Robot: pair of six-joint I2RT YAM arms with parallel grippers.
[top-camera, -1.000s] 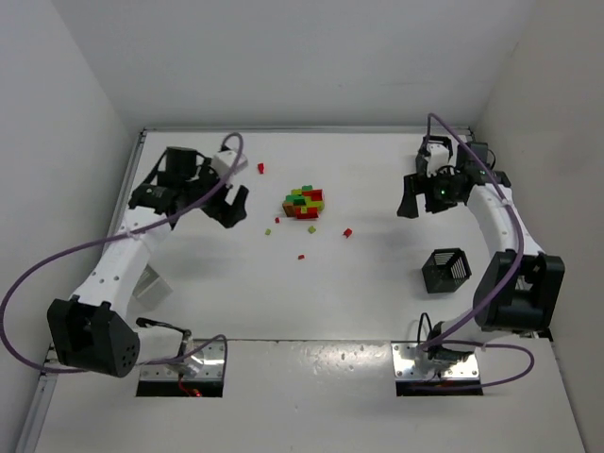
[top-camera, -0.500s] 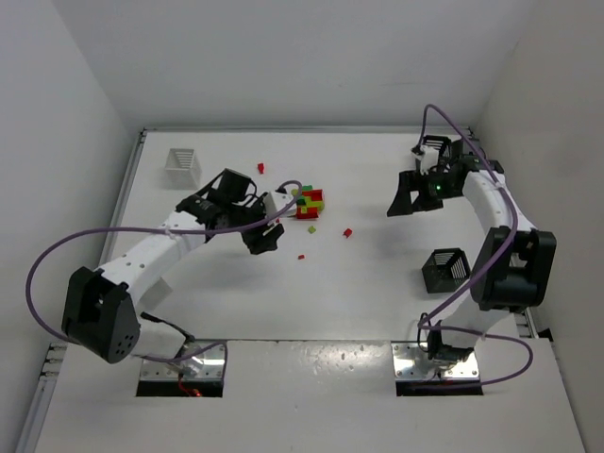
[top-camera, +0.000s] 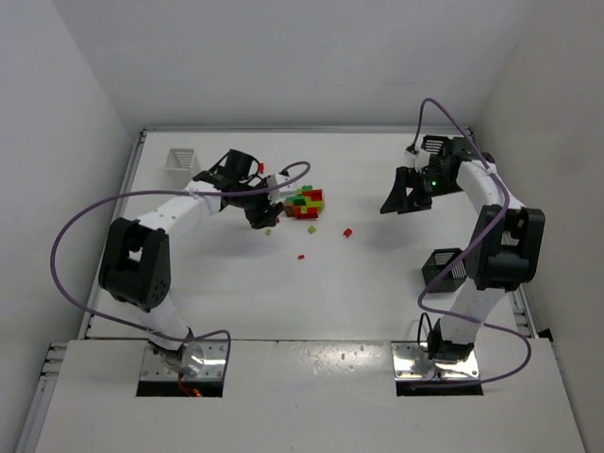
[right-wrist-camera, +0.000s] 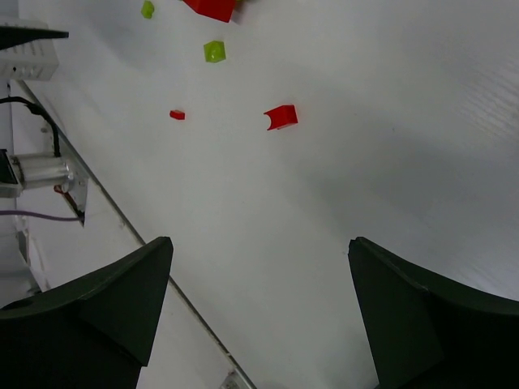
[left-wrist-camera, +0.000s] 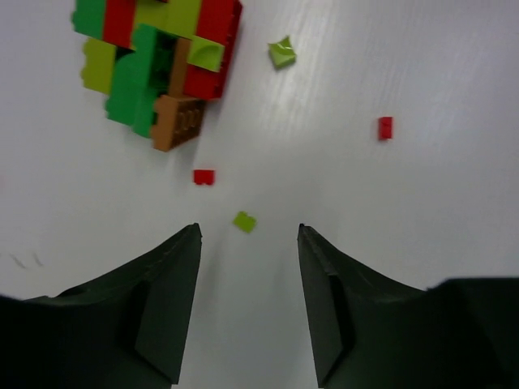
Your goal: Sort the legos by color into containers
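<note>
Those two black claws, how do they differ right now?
The left claw has its jaws partly apart; the right claw gapes much wider. The left claw points at a tiny yellow-green brick near the lego clump; the right claw has a loose red brick well ahead of it. Both are black and hold nothing.

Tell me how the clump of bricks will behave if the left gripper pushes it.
The clump looks interlocked, so it would probably slide stiffly as one piece on the smooth table. The brown brick sticks out at its corner and might snap off.
</note>
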